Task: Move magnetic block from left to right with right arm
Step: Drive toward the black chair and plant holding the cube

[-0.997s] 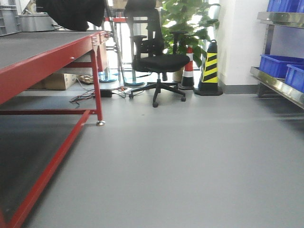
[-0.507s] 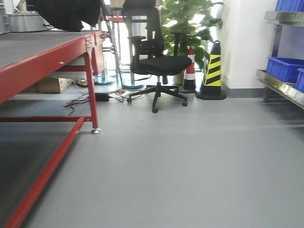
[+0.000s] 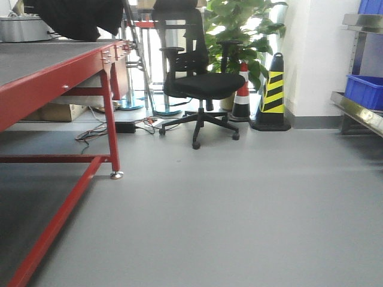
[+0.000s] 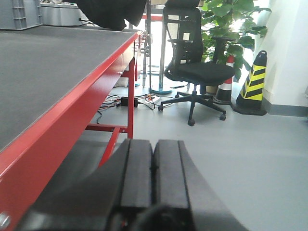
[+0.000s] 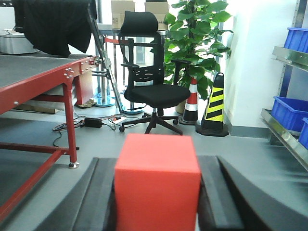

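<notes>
The magnetic block (image 5: 157, 180) is clamped in the right tool (image 5: 157, 163), and its lower part is cut off from view. The left tool (image 4: 153, 144) is pressed together beside the red bench (image 4: 72, 72).

Smooth grey floor (image 3: 239, 209) throughout. At left, red-framed table (image 3: 54, 81) with dark matte top and lower rails. Black cloth (image 3: 72, 18) and grey metal tub (image 3: 21, 28) at its far end. Cardboard box (image 3: 54, 112) and loose cables (image 3: 96, 130) on the floor beyond. Centre: black mesh office chair (image 3: 200, 84) before bright window light (image 3: 154, 54), leafy potted plant (image 3: 239, 24) beside. Red-and-white cone (image 3: 242, 95) and yellow-and-black cone (image 3: 274, 89) near white wall (image 3: 311, 60). At right, steel shelving (image 3: 359, 110) with blue bins (image 3: 365, 89).
</notes>
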